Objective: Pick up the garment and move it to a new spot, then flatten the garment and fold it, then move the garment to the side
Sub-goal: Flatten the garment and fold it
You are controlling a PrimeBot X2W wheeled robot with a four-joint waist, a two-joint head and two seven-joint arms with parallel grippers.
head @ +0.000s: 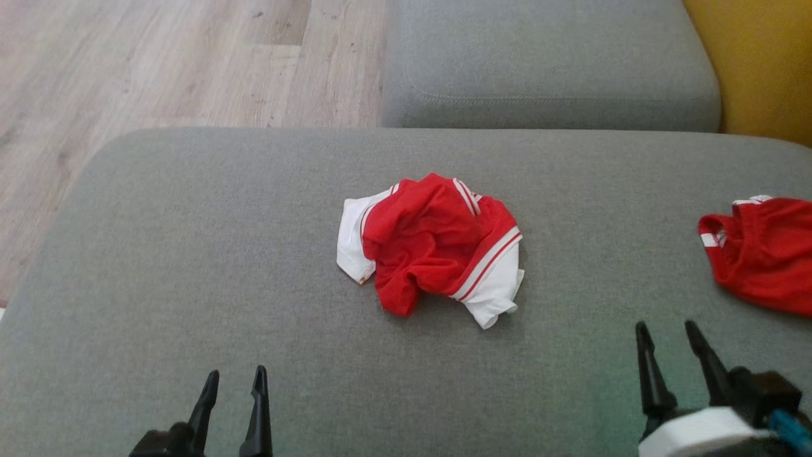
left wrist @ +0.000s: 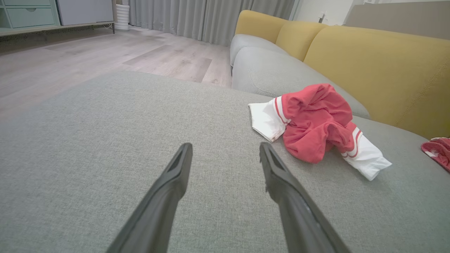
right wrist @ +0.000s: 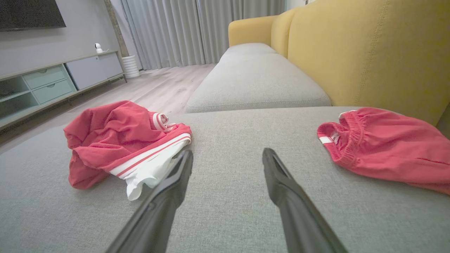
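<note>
A crumpled red jersey [head: 438,244] with white sleeves and red-and-white striped trim lies in the middle of the head view, bunched in a loose heap on a wide gray sofa cushion [head: 190,285]. One white sleeve sticks out at its left edge and another at its lower right.

At the right edge of that frame, a pair of red shorts [head: 771,254] with an elastic waistband lies on the same cushion, well apart from the jersey.

The left gripper [head: 236,373] sits at the bottom left of the frame. Its two dark fingers are spread wide, hold nothing, and point up the frame over bare fabric. The right gripper [head: 667,327] sits at the lower right, fingers likewise wide and empty, between the jersey and the shorts but touching neither.

A second gray seat cushion [head: 545,63] fills the upper middle of the frame, with a yellow backrest [head: 761,63] in the upper right corner and pale wood floor [head: 158,63] in the upper left.

In the left wrist view the jersey lies right of centre, just past the right-hand fingertip. In the right wrist view the jersey is at the left and the shorts at the right.
</note>
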